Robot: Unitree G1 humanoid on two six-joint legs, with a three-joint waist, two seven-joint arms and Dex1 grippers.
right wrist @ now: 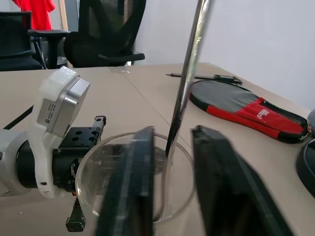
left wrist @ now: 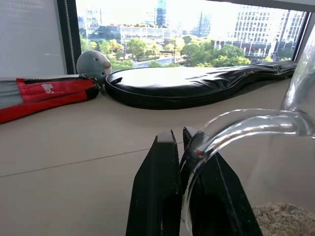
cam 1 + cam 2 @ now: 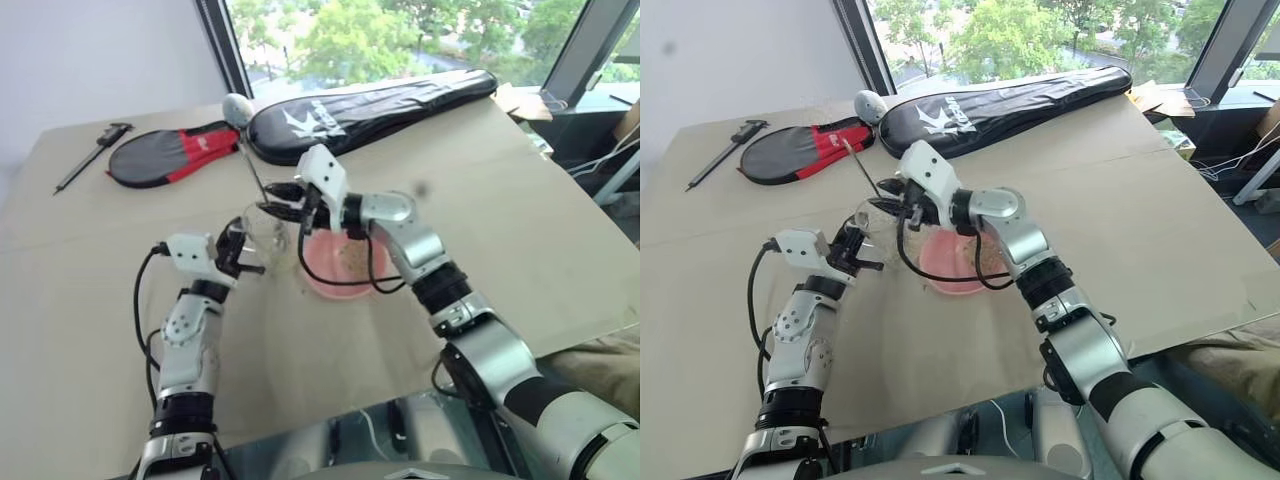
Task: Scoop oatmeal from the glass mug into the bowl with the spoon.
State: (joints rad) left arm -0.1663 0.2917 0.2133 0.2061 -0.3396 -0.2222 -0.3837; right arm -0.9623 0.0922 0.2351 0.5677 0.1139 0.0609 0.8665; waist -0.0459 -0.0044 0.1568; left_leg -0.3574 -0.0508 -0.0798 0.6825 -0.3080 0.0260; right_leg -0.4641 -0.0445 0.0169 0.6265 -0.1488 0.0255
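Observation:
The glass mug point(image 3: 262, 232) stands on the tan table, just left of the pink bowl point(image 3: 345, 268). My left gripper point(image 2: 178, 135) is shut on the mug's clear handle point(image 2: 246, 123). Pale oatmeal point(image 2: 283, 219) lies in the bottom of the mug. The silver spoon point(image 1: 184, 83) stands in the mug, its long handle leaning up and away towards the window. My right gripper point(image 1: 173, 132) hovers over the mug's rim from the bowl side. It is open, a finger on either side of the spoon handle with a gap between them. A few flakes speckle the bowl's inside.
A long black racket bag point(image 3: 370, 110) and a red-and-black racket cover point(image 3: 165, 155) lie along the table's far side, with a small grey toy point(image 3: 237, 106) between them. A black caliper point(image 3: 95, 150) lies far left. The table's right edge runs well to the right of my right arm.

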